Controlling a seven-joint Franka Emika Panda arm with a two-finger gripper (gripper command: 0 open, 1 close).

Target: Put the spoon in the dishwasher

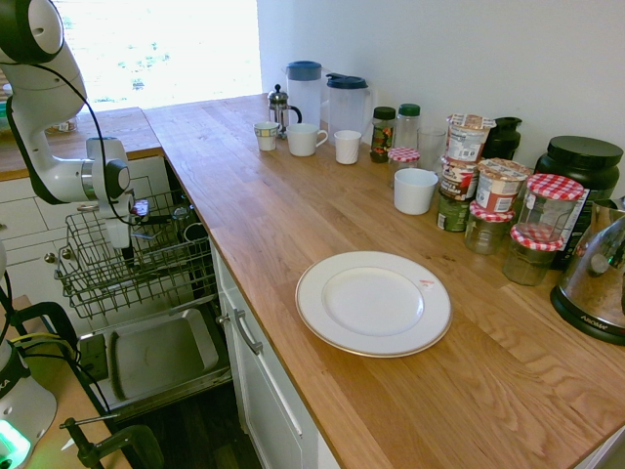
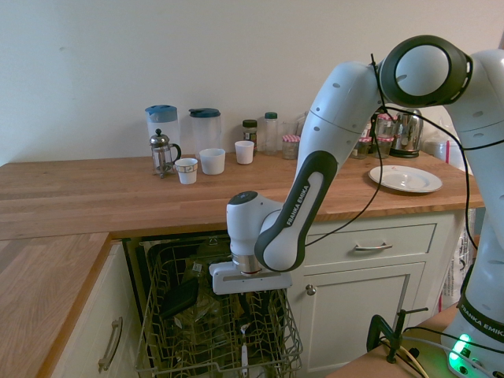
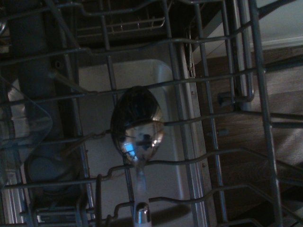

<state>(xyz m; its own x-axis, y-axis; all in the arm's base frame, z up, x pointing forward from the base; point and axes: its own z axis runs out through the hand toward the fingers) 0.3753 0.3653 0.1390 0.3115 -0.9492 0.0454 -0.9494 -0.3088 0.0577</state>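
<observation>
First exterior view: the arm hangs at the far left of the frame, its end effector [image 1: 127, 249] lowered into the dishwasher [image 1: 132, 293] rack at left centre. The fingers are lost among the wires here, so whether they are apart or together cannot be told from this side, and the spoon is not to be made out. The grey door panel lies dropped open below the rack, lower left. Across the middle runs the wooden table [image 1: 293, 215]; a white plate [image 1: 373, 303] sits bare right of centre, and a crowd of jars [image 1: 498, 210] fills the upper right, with jugs and cups further back.

Second exterior view: the arm sweeps down from the upper right, and the end effector [image 2: 250, 303] sits just under the wrist block at lower centre, over the dishwasher [image 2: 216, 315] rack. Below it, near the bottom edge, a slim pale shape stands among the wires: the spoon [image 2: 244, 358], handle roughly upright, apart from the end effector and directly beneath it. The fingers show only as short dark stubs against the dark rack, and I cannot tell their spread. The plate [image 2: 405, 179] rests on the table at the right.

Wrist view: dark and close. The spoon [image 3: 137, 126] fills the centre, its shiny oval bowl lying against the rack wires, the handle running to the bottom edge. The door panel shows pale behind it.
</observation>
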